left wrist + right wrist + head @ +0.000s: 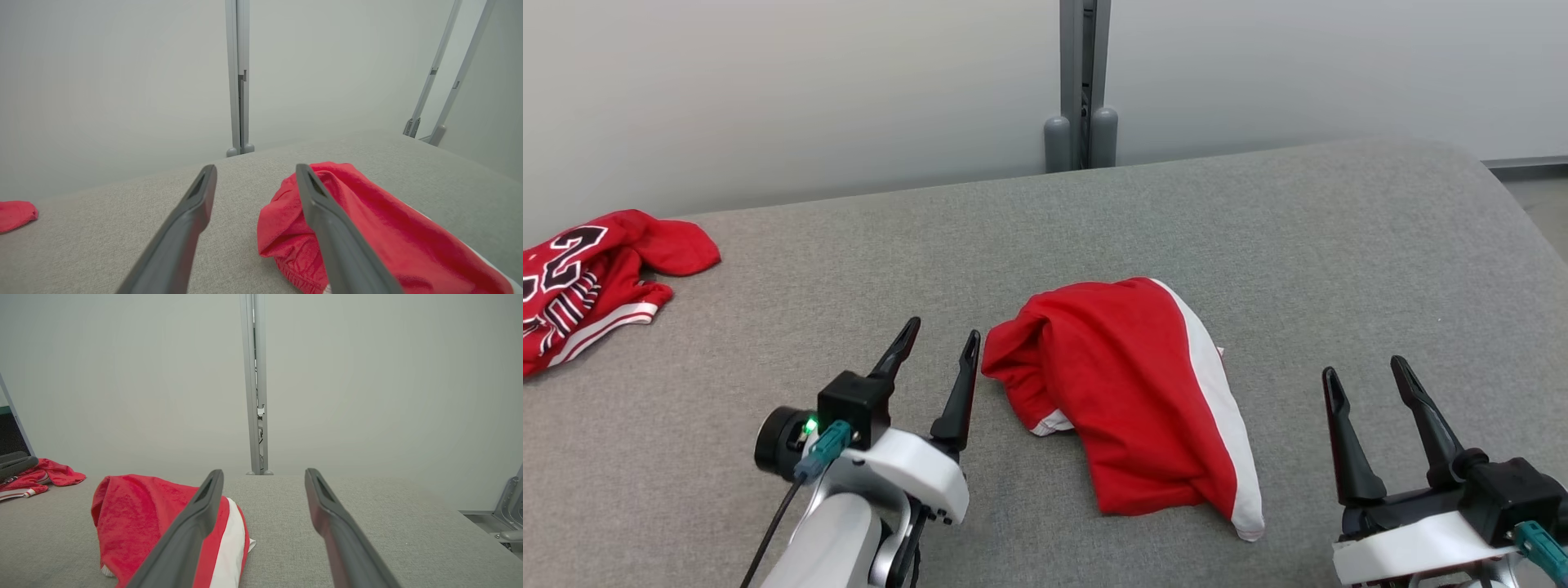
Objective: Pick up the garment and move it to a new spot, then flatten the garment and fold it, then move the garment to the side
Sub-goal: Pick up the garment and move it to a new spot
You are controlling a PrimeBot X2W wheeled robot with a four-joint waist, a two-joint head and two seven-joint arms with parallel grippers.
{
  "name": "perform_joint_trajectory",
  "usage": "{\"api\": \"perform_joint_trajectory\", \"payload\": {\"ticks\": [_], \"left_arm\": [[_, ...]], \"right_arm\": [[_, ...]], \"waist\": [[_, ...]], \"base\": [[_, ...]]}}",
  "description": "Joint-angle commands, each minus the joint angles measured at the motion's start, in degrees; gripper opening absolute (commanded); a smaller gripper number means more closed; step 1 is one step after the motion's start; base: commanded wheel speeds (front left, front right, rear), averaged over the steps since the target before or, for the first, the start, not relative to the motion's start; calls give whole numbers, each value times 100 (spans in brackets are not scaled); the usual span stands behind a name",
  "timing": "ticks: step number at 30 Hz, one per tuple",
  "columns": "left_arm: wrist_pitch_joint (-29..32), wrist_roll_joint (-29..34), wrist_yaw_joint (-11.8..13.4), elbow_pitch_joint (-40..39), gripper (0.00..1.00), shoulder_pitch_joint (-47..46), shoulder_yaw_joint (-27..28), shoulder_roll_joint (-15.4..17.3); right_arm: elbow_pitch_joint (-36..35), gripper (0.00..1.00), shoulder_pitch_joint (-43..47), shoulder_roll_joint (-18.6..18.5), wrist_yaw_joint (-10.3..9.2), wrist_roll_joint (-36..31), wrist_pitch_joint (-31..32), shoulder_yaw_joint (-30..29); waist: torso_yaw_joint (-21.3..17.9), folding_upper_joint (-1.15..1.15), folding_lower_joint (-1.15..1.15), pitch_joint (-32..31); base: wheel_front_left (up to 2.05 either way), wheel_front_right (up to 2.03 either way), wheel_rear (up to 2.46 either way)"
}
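My left hand point(943, 329), spread wide and empty, sits just left of the crumpled red fabric garment with a white stripe point(1127, 392), nearer than my equally open, empty right hand point(1364, 367).

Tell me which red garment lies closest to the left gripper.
The plain red garment with the white stripe, beside the left gripper; the numbered jersey lies far left.

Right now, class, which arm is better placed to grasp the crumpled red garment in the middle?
Left, probably. The left gripper stands open, fingertips right beside the bunched edge of the red garment; the right gripper, also open, sits clearly farther away.
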Motion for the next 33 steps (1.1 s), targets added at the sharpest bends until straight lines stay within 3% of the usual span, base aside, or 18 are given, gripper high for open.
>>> {"api": "perform_joint_trajectory", "payload": {"ticks": [1,15,23,33], "left_arm": [[-8,32,42,-105,100,137,66,18],[-5,251,433,-1596,100,1933,1282,-66],[-6,308,545,-1807,100,2485,1545,-114],[-6,210,524,-1860,100,2540,1610,-122]], "right_arm": [[-8,100,56,-35,9,-21,-2,-6],[-75,100,308,-36,9,-27,-2,-66],[-84,100,450,-34,9,80,-2,-146],[-29,100,401,-34,9,100,-3,-130]], "waist": [[61,0,0,-65],[265,0,0,-279],[326,0,0,-306],[367,0,0,-323]], "base": [[0,0,0],[0,0,0],[0,0,0],[0,0,0]]}}
